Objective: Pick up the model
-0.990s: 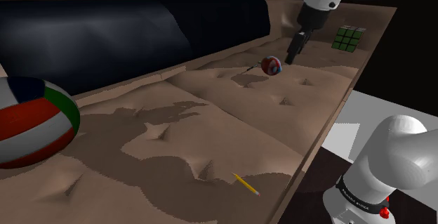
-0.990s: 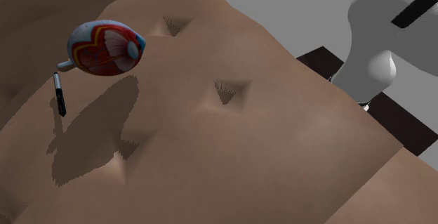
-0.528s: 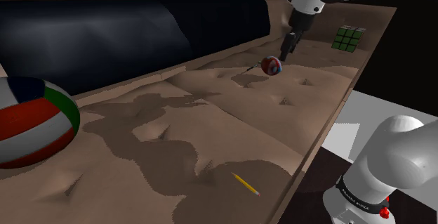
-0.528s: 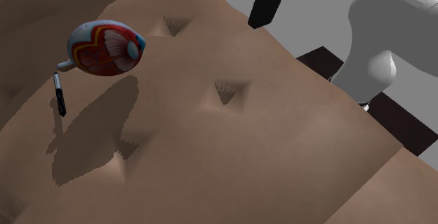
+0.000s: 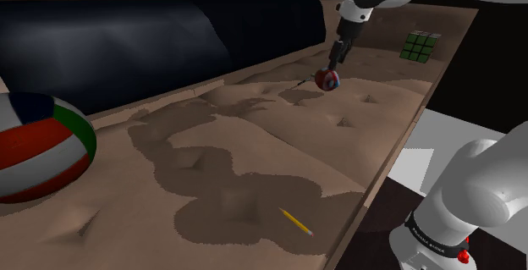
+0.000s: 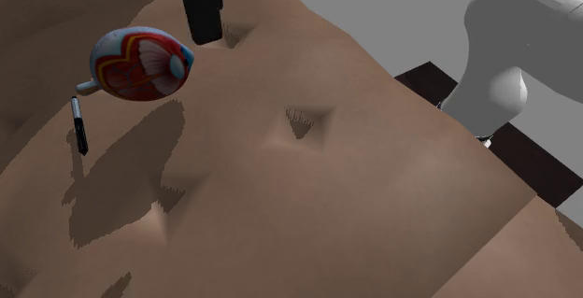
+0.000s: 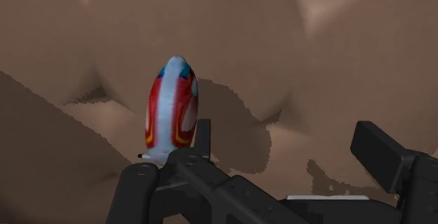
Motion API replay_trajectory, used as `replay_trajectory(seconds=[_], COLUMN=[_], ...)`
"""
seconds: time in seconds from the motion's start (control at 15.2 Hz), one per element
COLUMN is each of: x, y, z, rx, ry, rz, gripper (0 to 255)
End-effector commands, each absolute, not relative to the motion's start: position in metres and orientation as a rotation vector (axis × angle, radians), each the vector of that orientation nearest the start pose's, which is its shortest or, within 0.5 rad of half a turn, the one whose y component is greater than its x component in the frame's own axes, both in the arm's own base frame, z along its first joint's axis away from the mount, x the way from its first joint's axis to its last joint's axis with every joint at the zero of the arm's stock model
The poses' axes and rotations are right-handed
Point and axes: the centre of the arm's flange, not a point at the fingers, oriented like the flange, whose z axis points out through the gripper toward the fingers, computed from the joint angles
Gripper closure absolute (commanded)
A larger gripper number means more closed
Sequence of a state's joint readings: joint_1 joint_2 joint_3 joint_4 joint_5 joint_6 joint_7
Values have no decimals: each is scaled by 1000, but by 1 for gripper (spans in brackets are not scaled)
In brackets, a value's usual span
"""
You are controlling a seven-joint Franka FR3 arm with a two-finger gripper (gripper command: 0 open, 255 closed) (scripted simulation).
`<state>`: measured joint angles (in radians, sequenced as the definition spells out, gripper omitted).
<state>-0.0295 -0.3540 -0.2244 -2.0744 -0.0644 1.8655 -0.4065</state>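
The model (image 5: pixel 327 79) is a small egg-shaped piece in red, blue and white, lying on the tufted brown cushion (image 5: pixel 254 141). From the second exterior view the model (image 6: pixel 140 64) shows its red inner face. My black gripper (image 5: pixel 336 57) hangs just above it, and the gripper (image 6: pixel 206 7) comes down beside the model on the second exterior view's right. The wrist view has the gripper (image 7: pixel 256 156) open, with the model (image 7: pixel 172 110) ahead of the one finger (image 7: pixel 140 184) and not clasped.
A thin black marker (image 6: pixel 80 125) lies close beside the model. A green cube (image 5: pixel 420 46) sits at the far end, a yellow pencil (image 5: pixel 297 222) near the front edge, and a big striped ball (image 5: pixel 38 146) at the shoulder view's left. A dark bolster (image 5: pixel 127 40) runs along the back.
The arm has swung toward the shoulder view's left and come down until the gripper is over the model. Its shadow has spread across the cushion. The model and marker have not moved.
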Motion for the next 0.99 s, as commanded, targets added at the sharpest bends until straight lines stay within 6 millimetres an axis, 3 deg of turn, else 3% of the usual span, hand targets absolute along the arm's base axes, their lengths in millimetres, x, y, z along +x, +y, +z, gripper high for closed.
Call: replay_trajectory(seconds=[0.0, 0.4, 0.92], x=[464, 517, 519], y=[-154, -215, -217], z=[575, 547, 506], rx=[-3145, -3119, -3118], ry=[-274, -262, -261], rz=[-199, -155, -154], gripper=[0, 0, 0])
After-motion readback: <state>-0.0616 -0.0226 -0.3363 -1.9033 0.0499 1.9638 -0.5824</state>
